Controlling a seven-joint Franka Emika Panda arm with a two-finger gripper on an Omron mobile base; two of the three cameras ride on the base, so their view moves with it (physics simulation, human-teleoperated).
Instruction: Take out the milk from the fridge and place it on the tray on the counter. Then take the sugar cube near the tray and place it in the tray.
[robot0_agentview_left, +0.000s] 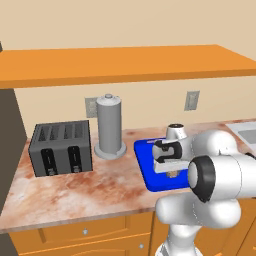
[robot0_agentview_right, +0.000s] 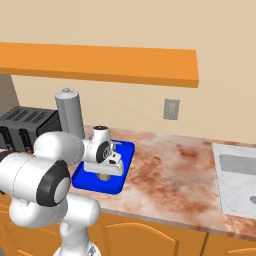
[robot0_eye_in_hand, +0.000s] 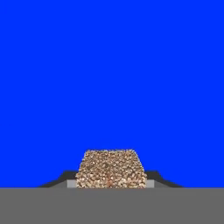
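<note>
**Sugar cube held over the blue tray, release to come**

Speckled tan and close against the lens, the sugar cube (robot0_eye_in_hand: 110, 169) sits clamped between the two dark fingertips (robot0_eye_in_hand: 154, 177) of the gripper (robot0_eye_in_hand: 110, 181), which are drawn in tight against its sides. Behind it the hand view is solid blue, so the hand points straight down at the floor of the tray (robot0_eye_in_hand: 109, 74). From the left base view the gripper (robot0_agentview_left: 172, 173) hangs low over the tray (robot0_agentview_left: 145, 165), with a small brownish speck at its tip that reads as the cube (robot0_agentview_left: 173, 174); whether the cube already touches the tray floor or hangs just above it cannot be told.

Outward from the tray, the white arm folds over the near edge of the counter (robot0_agentview_left: 75, 195). A grey cylindrical canister (robot0_agentview_left: 110, 127) stands just beside the tray's far left corner, and a dark toaster (robot0_agentview_left: 61, 148) sits further left. In the right base view the tray (robot0_agentview_right: 127, 152) lies near the counter's front edge, well apart from the sink (robot0_agentview_right: 235, 177) at the right.

No milk carton can be made out on the tray, since the arm and hand cover much of it; its place stays unsettled.

By my reading, the second half of the task is in hand: the cube has been carried over the tray and awaits setting down. The next move would call for a short descent if any gap remains, then parting the fingers so the cube drops flat, and lifting straight up so the tips do not drag it toward the rim.
</note>
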